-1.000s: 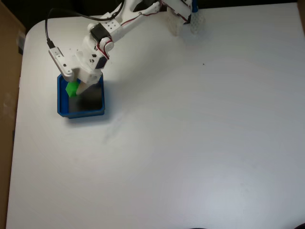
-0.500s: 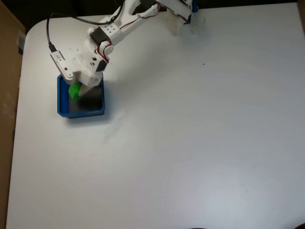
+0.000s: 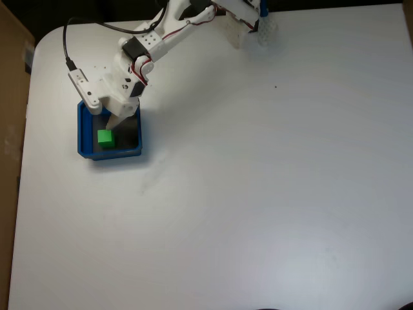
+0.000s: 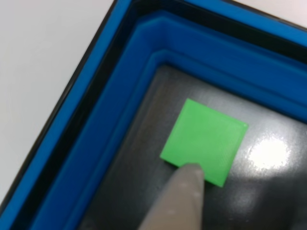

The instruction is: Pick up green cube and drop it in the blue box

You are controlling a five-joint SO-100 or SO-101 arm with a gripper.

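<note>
1. Release done: small bright green cube (image 3: 105,137) no longer between white two-finger gripper (image 3: 111,123) jaws, now apart.
2. Resting flat on grey floor inside low blue plastic box (image 3: 83,132), near its left wall (image 4: 86,143).
3. Drop apparently complete; only withdrawal left.

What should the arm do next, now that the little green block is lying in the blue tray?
Probably lift straight up and pull back. The green cube lies flat on the grey floor of the blue box, free of the gripper, whose pale fingertip hangs just over the cube's edge. The drop looks finished, so rising clear avoids nudging the cube or the box wall.
</note>
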